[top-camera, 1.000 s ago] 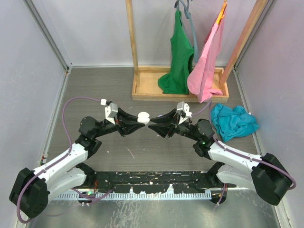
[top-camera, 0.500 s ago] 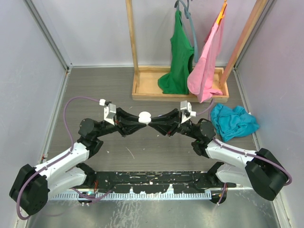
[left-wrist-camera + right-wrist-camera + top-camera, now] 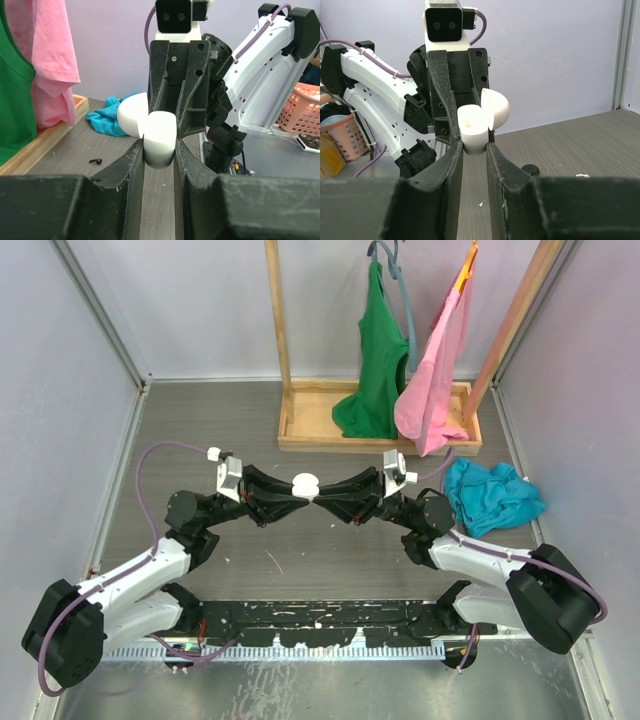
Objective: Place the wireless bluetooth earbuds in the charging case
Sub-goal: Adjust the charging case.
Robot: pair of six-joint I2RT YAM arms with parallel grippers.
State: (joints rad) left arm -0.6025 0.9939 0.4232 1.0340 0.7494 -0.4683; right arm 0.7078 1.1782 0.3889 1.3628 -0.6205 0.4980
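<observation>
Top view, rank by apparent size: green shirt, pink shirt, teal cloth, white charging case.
1. Green shirt and pink shirt: look about alike, so not ranked against each other.
2. Teal cloth.
3. White charging case, clearly smallest.

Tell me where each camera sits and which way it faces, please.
Top external: above, behind the robot, looking down at the table; both arms show.
Left wrist: on the left arm, looking along the left hand toward the right arm.
Right wrist: looking along the right hand toward the left arm.
Shared: both wrist views show the open charging case between fingers.
</observation>
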